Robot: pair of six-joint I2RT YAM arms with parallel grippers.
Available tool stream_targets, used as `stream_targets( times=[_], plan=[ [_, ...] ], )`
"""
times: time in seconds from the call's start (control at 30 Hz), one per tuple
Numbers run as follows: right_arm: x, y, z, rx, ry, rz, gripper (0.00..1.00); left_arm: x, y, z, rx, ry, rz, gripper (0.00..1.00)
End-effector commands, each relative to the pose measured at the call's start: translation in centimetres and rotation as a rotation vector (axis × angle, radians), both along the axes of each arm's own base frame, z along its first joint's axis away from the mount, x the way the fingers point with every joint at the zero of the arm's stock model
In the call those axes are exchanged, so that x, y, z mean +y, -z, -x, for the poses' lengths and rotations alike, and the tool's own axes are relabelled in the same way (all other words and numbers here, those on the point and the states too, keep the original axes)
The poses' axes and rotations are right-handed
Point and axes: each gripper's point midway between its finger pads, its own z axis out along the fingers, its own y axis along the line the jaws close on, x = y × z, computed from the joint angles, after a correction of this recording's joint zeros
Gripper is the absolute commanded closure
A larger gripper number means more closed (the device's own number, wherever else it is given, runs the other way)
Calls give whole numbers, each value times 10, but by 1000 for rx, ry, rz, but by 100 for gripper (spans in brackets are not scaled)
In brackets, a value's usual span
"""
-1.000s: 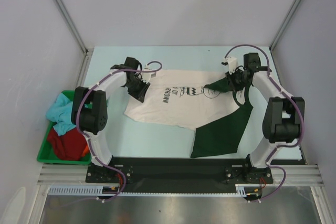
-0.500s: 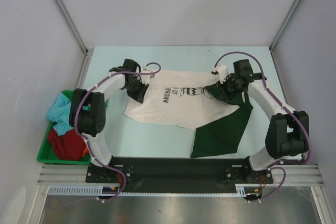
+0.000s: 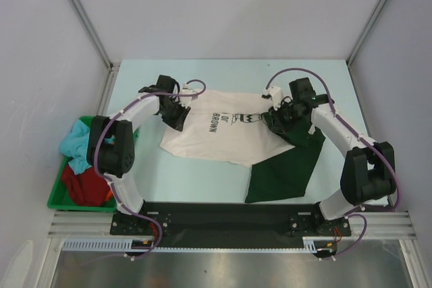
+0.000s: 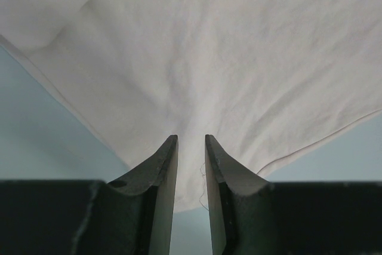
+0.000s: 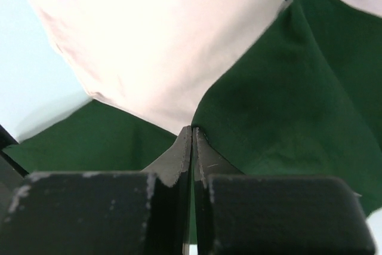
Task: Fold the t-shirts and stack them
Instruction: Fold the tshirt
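The cream t-shirt (image 3: 216, 134) with black "Brown" lettering lies spread in the middle of the table. The dark green t-shirt (image 3: 283, 166) lies at the right, partly under the cream one. My left gripper (image 3: 179, 118) is at the cream shirt's left edge, its jaws slightly open above the cream cloth (image 4: 191, 88), with creases running toward the fingertips (image 4: 169, 147). My right gripper (image 3: 275, 118) is shut on an edge of the green shirt (image 5: 286, 88), lifted over the cream shirt's right side (image 5: 149, 46).
A green bin (image 3: 57, 197) stands off the table's left edge and holds light blue (image 3: 77, 146), dark red (image 3: 84, 183) and orange shirts. White walls close in the table on three sides. The arm bases stand at the near edge.
My right gripper has moved left and slightly nearer the middle, drawing the green cloth over the cream shirt's right side. My left gripper has barely shifted at the cream shirt's left edge.
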Motion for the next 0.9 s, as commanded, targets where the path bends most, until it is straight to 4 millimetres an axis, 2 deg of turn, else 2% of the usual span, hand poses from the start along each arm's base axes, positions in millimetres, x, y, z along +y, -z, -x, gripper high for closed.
stream_targets(
  times=[0.0,0.03,0.07,0.1,0.17,0.2,0.23,0.27,0.33,0.37,0.4,0.47,0.53,0.63,0.87],
  plan=[
    [25,-12,-11,-16,-20,-56,95,3,-15,-8,-63,9,7,70],
    [26,-9,-15,-6,-17,-53,90,4,-14,-8,-61,8,3,70],
    [27,-15,-22,-23,-8,-54,81,5,-13,-8,-60,4,1,70],
    [25,-16,-28,-36,8,-40,58,6,-13,-8,-57,2,2,70],
    [17,-17,-36,-50,39,-23,49,7,-13,-9,-57,-5,1,70],
    [11,-22,-42,-56,84,-29,48,8,-12,-9,-55,-6,-2,70],
    [-7,-26,-50,-58,153,-48,48,7,-13,-10,-56,-6,-1,70],
    [-16,-34,-52,-66,193,-79,48,7,-13,-10,-55,-4,-1,70],
    [-32,-31,-49,-16,262,-129,48,7,-12,-12,-48,-5,-4,70],
    [-44,-27,-47,5,291,-148,48,7,-11,-13,-45,-5,-6,69],
    [-52,-12,-34,67,307,-141,50,7,-9,-13,-35,-3,-4,69],
    [-67,7,-23,118,319,-119,51,6,-4,-15,-20,-5,-3,70],
    [-74,28,-6,168,318,-99,52,6,2,-15,-7,-8,-10,69],
    [-82,48,9,209,329,-69,55,6,7,-13,11,-6,-13,70],
    [-95,65,26,222,309,6,55,11,17,-13,23,-4,-40,70]
  ],
)
